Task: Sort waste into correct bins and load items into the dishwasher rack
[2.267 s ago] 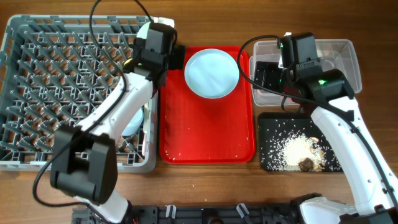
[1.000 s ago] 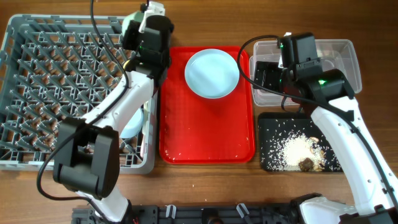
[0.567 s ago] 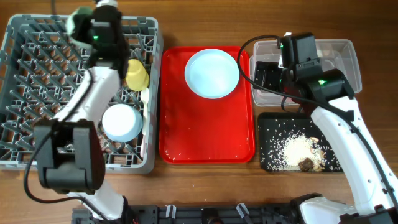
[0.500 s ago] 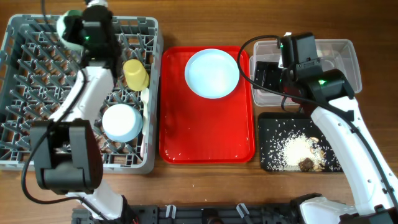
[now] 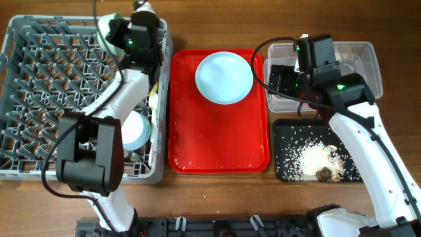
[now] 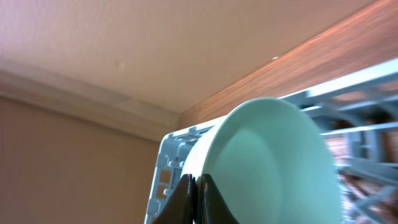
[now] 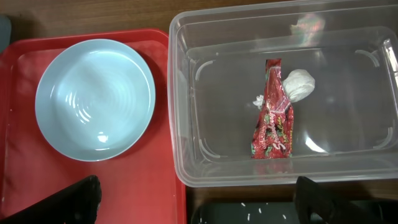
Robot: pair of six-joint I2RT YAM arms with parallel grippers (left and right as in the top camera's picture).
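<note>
pale green bowl pinched at the rack's far edge

square grey plastic dishwasher rack (image 5: pixel 39 99), bristling with upright pegs, at the table's left. beside it, glossy red serving tray (image 5: pixel 220 141) bearing the round pale blue plate (image 5: pixel 224 78). further right, clear rectangular tub (image 7: pixel 348 124) and shallow black tray (image 5: pixel 296 131). left gripper (image 6: pixel 194 196) nipped tight on the smooth pale green bowl (image 6: pixel 267 162) rim, near the rack's far edge. right gripper (image 7: pixel 199 208) spread wide above tub and red tray. inside the tub, crinkled red wrapper (image 7: pixel 273 115) touching a white tissue wad (image 7: pixel 298 84). loose rice (image 5: pixel 314 158) strewn on the black tray.

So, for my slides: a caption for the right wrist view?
Blue plate on the red tray beside the clear tub holding wrapper and tissue.
</note>
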